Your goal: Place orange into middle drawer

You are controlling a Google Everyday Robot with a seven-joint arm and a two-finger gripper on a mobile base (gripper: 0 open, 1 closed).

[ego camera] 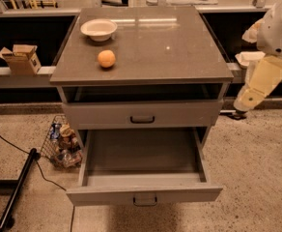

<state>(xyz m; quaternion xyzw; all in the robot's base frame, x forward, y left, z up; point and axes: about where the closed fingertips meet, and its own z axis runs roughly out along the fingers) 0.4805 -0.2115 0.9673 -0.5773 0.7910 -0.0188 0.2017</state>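
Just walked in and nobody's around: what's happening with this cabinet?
A robot is meant to put the orange into the middle drawer, which stands pulled open and empty. The orange sits untouched on the cabinet top near a white bowl. The robot's arm hangs right of the cabinet; its gripper is open.

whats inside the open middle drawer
The drawer shows only bare grey floor; its back end is covered by the closed drawer above. The orange sits on the cabinet top. Open pincer in view; arm right of cabinet.
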